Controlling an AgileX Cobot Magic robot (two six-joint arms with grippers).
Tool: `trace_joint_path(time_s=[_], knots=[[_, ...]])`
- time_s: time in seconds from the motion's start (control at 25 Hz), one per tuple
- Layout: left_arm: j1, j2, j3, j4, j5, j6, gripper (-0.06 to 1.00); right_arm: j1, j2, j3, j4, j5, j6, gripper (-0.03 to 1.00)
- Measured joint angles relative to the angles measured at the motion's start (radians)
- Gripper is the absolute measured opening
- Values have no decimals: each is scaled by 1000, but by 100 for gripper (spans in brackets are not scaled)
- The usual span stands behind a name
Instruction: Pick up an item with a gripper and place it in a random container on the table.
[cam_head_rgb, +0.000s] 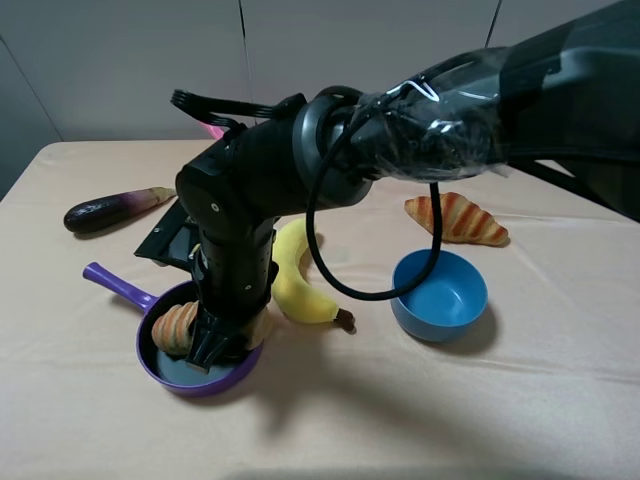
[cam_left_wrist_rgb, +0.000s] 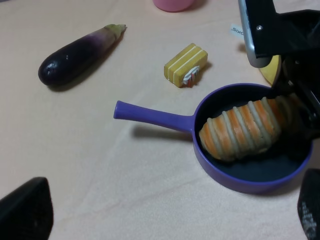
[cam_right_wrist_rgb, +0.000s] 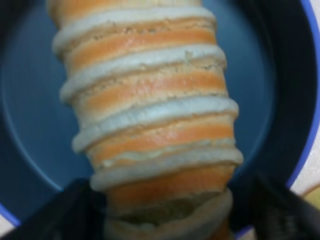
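The tan-brown ridged bread loaf (cam_head_rgb: 175, 325) lies inside the purple frying pan (cam_head_rgb: 190, 385) at the front left of the table. It also shows in the left wrist view (cam_left_wrist_rgb: 240, 130), resting in the pan (cam_left_wrist_rgb: 240, 182). My right gripper (cam_head_rgb: 215, 350) reaches across and stands down in the pan over the loaf's right end. In the right wrist view the loaf (cam_right_wrist_rgb: 150, 100) fills the frame above the dark pan floor (cam_right_wrist_rgb: 30, 100). The jaws sit either side of its near end, a small gap on one side. My left gripper (cam_left_wrist_rgb: 167, 220) is open and empty, short of the pan.
A purple eggplant (cam_head_rgb: 110, 208) lies at the back left. A yellow banana (cam_head_rgb: 295, 285) lies right of the pan. A blue bowl (cam_head_rgb: 440, 295) and an orange-striped croissant (cam_head_rgb: 458, 218) are further right. A small yellow block (cam_left_wrist_rgb: 186, 65) and a pink pot (cam_left_wrist_rgb: 172, 4) lie beyond the pan.
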Motion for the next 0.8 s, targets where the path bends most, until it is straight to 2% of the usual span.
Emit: trace_joint_path(time_s=[0.08, 0.2, 0.8], knots=[[0, 0, 0, 0, 0, 0, 99, 0, 0, 0, 0, 0, 0, 63], [0, 0, 0, 0, 0, 0, 99, 0, 0, 0, -3, 0, 0, 68], [0, 0, 0, 0, 0, 0, 99, 0, 0, 0, -5, 1, 0, 69]])
